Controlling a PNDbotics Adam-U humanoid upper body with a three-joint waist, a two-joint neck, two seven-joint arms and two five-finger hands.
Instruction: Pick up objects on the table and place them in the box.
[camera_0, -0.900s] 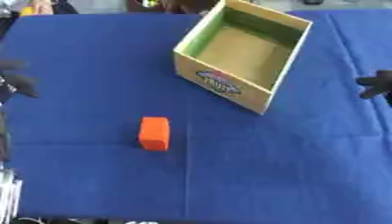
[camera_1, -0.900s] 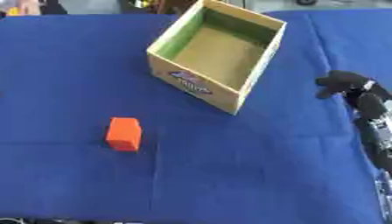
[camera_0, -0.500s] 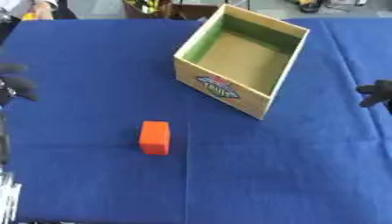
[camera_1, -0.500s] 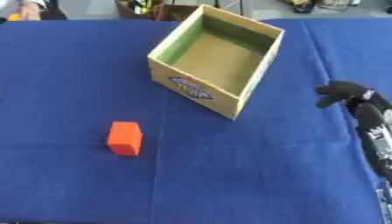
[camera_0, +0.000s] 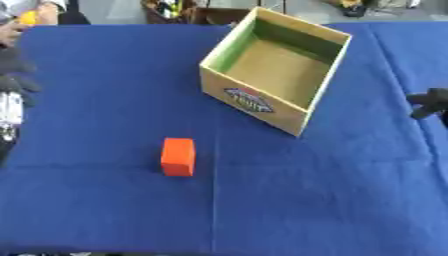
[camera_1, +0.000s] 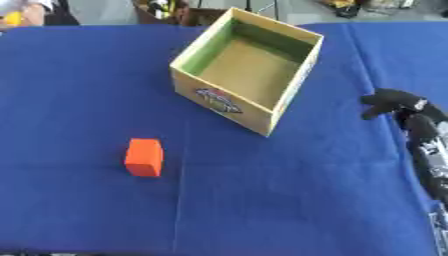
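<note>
**Block waiting in the open, both hands out at the edges**

I have one orange block (camera_0: 178, 156) to deal with. It lies on the blue table (camera_0: 105, 90) at lower left of centre in the frame, flat on the cloth with nothing touching it. It sits well apart from the cardboard box (camera_1: 248, 75), which stands open-topped at upper centre, turned at an angle so one corner points down toward me. The box looks empty inside, so I judge that nothing has gone in yet and the pick has not begun.

My left hand (camera_0: 16, 75) shows only as a dark shape at the left edge, upper half of the frame. I cannot tell whether its fingers are spread or curled. My right hand (camera_1: 394, 102) sits at the right edge at mid-height, on the far side of the box from the block. Its fingers look mostly open and hold nothing.

Both hands are off to the sides, I think, so that the middle of the table stays unobstructed for my view. The block lies nearer the left side, so the left hand seems the natural one to send. The box's near wall stands between block and opening, so the carry would need to clear that rim.
</note>
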